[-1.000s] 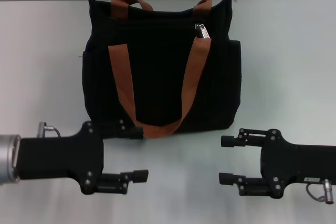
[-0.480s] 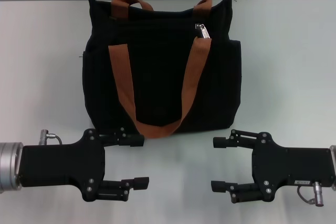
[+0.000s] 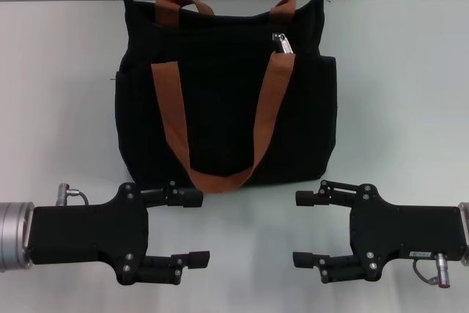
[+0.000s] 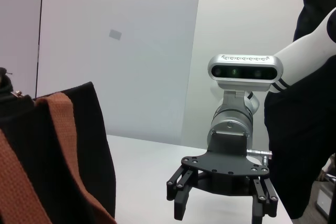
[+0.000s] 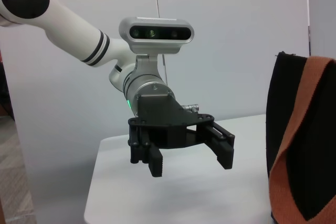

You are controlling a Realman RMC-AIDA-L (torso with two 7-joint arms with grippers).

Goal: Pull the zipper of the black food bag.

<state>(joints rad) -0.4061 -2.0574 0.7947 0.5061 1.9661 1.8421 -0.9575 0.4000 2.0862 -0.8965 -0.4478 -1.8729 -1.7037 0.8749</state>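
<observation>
The black food bag (image 3: 223,100) stands upright on the white table in the head view, one of its two rust-orange strap handles (image 3: 267,119) draped over its front. The silver zipper pull (image 3: 281,42) sits on the zip line near the bag's upper right, beside the right strap. My left gripper (image 3: 196,227) is open and empty, just in front of the bag's lower left edge. My right gripper (image 3: 300,229) is open and empty, in front of the bag's lower right corner. The two grippers face each other. The left wrist view shows the bag (image 4: 79,145) and the right gripper (image 4: 223,205). The right wrist view shows the bag (image 5: 286,108) and the left gripper (image 5: 189,158).
The white table (image 3: 58,71) extends to both sides of the bag, and a grey wall runs along its far edge. A person in black (image 4: 307,103) stands beyond the right arm in the left wrist view.
My right gripper has moved slightly left toward the middle. My left gripper has dropped slightly toward the table's front edge. The bag has not moved.
</observation>
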